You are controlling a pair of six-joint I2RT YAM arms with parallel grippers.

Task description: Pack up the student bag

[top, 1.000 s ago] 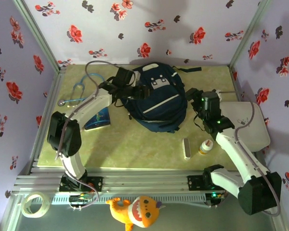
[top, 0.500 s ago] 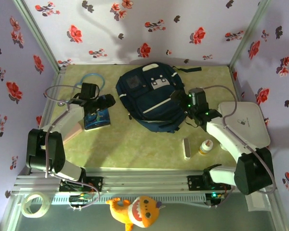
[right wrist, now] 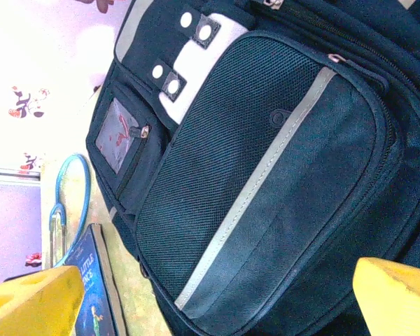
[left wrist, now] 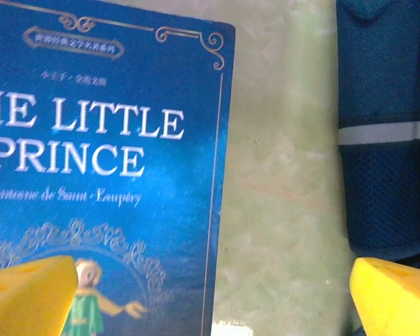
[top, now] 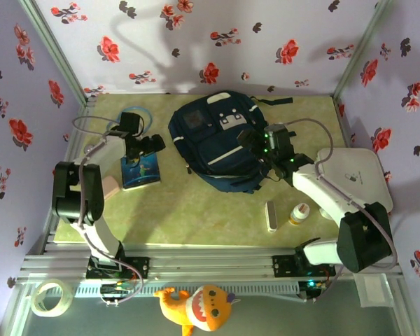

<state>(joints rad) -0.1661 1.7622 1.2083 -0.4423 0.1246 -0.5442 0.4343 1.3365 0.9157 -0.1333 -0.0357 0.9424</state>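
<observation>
The student bag [top: 217, 143], dark navy with white stripe trims, lies flat at the middle back of the table. Its mesh side shows at the right of the left wrist view [left wrist: 388, 140], and its front pocket faces the right wrist camera [right wrist: 266, 175]. My left gripper [top: 148, 145] hovers open above the right edge of a blue book, "The Little Prince" [left wrist: 105, 175], its yellow fingertips [left wrist: 28, 294] wide apart with nothing between them. My right gripper [top: 255, 150] stands open over the bag's right side, and its fingertips [right wrist: 399, 294] hold nothing.
The book [top: 140, 173] lies left of the bag, beside a pink item [top: 108, 187]. A blue stethoscope [top: 134, 112] lies behind the book. A white case [top: 357, 175] sits at the right. A white stick [top: 271, 215] and a small bottle [top: 299, 213] lie in front.
My left arm has drawn back from the bag's top to the left and now hangs over the book. My right arm has swung in over the bag. Both grippers have opened wider.
</observation>
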